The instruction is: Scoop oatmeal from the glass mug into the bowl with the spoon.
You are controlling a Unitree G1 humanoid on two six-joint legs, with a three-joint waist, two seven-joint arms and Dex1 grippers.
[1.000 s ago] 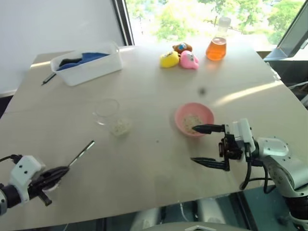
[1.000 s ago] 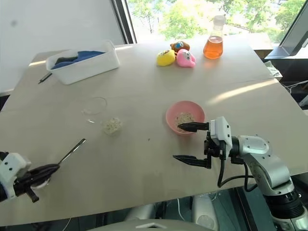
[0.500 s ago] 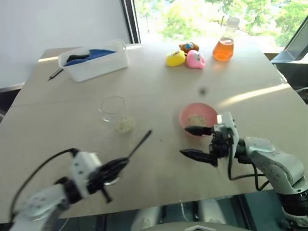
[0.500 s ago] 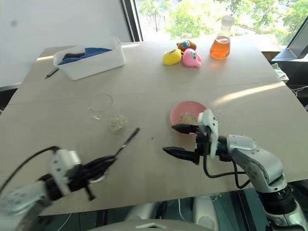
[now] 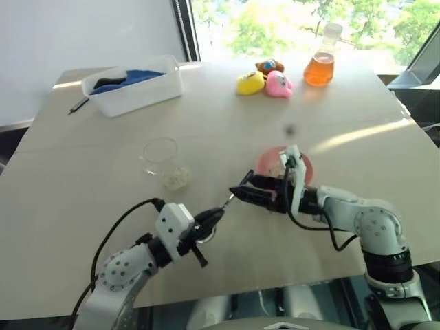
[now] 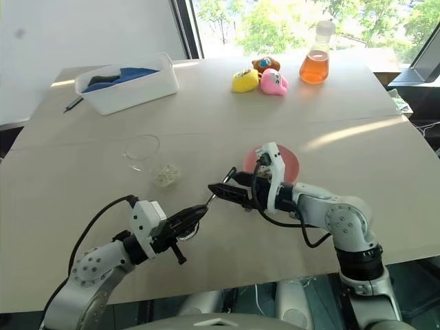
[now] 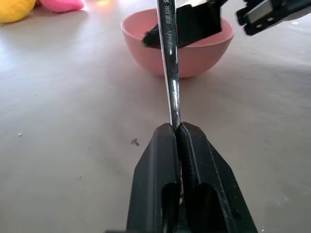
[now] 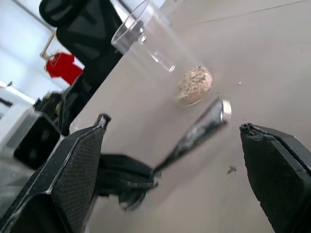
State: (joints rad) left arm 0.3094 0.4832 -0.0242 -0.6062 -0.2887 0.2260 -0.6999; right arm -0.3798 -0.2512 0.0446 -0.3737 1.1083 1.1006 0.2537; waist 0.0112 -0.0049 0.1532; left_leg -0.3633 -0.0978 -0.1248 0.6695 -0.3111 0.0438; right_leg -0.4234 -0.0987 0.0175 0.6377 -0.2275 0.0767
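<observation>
Worktop (image 5: 103, 206), pale wood-coloured, carrying all objects. Left gripper (image 5: 214, 218): black fingers pressed together, pinching the spoon (image 7: 169, 73) by its bowl end, which sits hidden behind them; the slim, shiny silver handle projects forward from the fingertips, with small engraved lettering visible along it in the left wrist view. Right gripper (image 5: 242, 192): fingers spread wide, lying about level and pointing toward the left gripper; the free tip of the spoon handle lies between them, touching neither, as the right wrist view shows.

Bowl (image 7: 146, 43): small, round, plain matte pink, standing just behind the right gripper, which partly hides it in the head views.

Mug (image 5: 159, 155): clear, colourless, thin-walled glass; whether it stands upright or lies tilted cannot be told.

Oatmeal (image 5: 177, 179): loose clump of pale beige flakes at the mug's near end; whether it lies inside the glass or on the worktop cannot be told.

Far edge: white tray (image 5: 130, 93) with blue contents, pen (image 5: 78, 105), three soft toys (image 5: 265, 79), flask (image 5: 321, 62) of orange liquid.
</observation>
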